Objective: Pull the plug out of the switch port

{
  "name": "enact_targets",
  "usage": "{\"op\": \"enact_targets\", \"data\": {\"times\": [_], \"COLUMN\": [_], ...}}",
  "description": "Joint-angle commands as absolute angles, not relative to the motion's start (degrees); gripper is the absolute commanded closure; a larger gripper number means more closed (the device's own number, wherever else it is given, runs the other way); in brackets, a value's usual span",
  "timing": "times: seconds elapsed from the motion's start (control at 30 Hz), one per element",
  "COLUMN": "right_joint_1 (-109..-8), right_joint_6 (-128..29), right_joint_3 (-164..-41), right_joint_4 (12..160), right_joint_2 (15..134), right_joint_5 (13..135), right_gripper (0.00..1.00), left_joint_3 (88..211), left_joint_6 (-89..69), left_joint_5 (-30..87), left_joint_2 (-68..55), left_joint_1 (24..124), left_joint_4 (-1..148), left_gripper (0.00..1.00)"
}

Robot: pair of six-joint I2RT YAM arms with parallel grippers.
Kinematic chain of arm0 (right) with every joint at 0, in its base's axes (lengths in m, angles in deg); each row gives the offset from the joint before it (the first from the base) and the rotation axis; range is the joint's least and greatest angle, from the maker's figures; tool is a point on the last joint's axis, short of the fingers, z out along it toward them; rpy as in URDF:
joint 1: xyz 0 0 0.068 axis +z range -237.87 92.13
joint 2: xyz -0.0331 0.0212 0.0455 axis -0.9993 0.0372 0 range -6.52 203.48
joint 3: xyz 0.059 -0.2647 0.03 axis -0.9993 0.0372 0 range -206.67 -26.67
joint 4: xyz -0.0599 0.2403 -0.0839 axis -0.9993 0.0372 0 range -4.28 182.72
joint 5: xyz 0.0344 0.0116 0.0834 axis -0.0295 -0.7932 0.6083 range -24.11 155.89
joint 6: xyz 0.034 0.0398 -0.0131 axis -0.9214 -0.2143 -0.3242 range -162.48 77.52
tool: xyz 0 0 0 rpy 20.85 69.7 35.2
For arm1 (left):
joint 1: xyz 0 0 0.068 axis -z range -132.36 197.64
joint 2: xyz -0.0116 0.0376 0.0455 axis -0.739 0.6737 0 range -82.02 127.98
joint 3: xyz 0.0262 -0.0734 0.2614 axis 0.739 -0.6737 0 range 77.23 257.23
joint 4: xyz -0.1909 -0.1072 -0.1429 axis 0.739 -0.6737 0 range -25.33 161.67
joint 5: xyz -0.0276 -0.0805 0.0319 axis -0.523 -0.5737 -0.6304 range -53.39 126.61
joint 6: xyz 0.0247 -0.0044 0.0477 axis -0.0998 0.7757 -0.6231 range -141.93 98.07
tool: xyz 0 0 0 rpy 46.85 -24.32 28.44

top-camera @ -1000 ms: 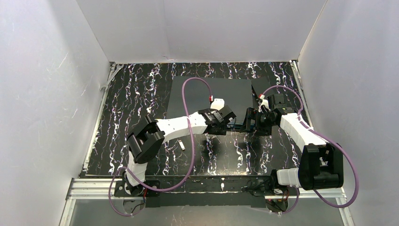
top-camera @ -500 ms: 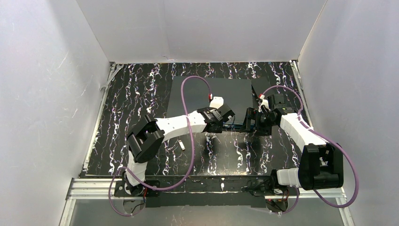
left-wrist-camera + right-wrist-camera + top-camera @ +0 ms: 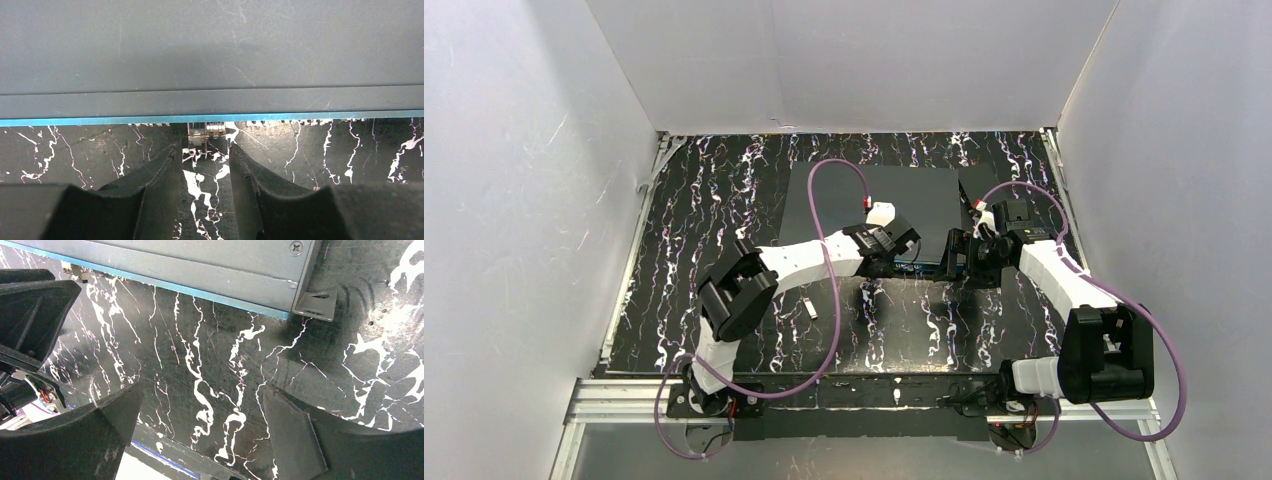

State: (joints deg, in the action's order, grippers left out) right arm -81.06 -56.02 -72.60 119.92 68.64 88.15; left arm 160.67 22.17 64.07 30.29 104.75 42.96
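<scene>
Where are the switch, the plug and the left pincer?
switch [image 3: 200, 50]: left wrist view, on its flat grey top.
plug [image 3: 200, 137]: left wrist view, its metal body.
left pincer [image 3: 203, 148]: left wrist view, midway between its fingertips.

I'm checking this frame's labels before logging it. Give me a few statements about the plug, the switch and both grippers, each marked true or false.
1. The plug sits at the teal edge of the switch. True.
2. The left gripper is shut on the plug. False: it is open, with its fingers apart on either side.
3. The right gripper grips the switch's corner bracket. False: it is open and holds nothing, and the bracket lies beyond it.
4. A small silver piece lies on the table beside the left arm. True.
</scene>
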Motion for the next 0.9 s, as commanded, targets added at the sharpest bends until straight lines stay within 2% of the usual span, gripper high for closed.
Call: {"op": "enact_targets", "data": {"times": [0.0, 0.37, 0.53, 0.73, 0.87], "right_joint_1": [-81.3, -81.3, -81.3, -81.3, -81.3], "right_joint_6": [-55.7, -55.6, -55.5, -55.4, -55.4], "right_joint_3": [-72.2, -72.3, -72.3, -72.3, -72.3], "right_joint_4": [119.6, 119.7, 119.8, 119.8, 119.9], "right_joint_2": [68.2, 68.3, 68.4, 68.6, 68.5], "right_joint_5": [88.4, 88.4, 88.3, 88.4, 88.4], "right_gripper": [0.01, 0.01, 0.01, 0.01, 0.01], "left_joint_3": [163.4, 165.9, 167.1, 167.3, 166.8], "left_joint_6": [22.6, 22.3, 23.2, 23.6, 23.9], "left_joint_5": [65.1, 64.6, 65.4, 66.7, 66.3], "left_joint_2": [31.4, 33.2, 34.4, 34.8, 35.0], "left_joint_1": [104.5, 104.4, 103.9, 103.6, 103.5], "left_joint_4": [43.0, 43.3, 40.4, 38.7, 38.6], "left_gripper": [0.62, 0.64, 0.71, 0.68, 0.76]}}
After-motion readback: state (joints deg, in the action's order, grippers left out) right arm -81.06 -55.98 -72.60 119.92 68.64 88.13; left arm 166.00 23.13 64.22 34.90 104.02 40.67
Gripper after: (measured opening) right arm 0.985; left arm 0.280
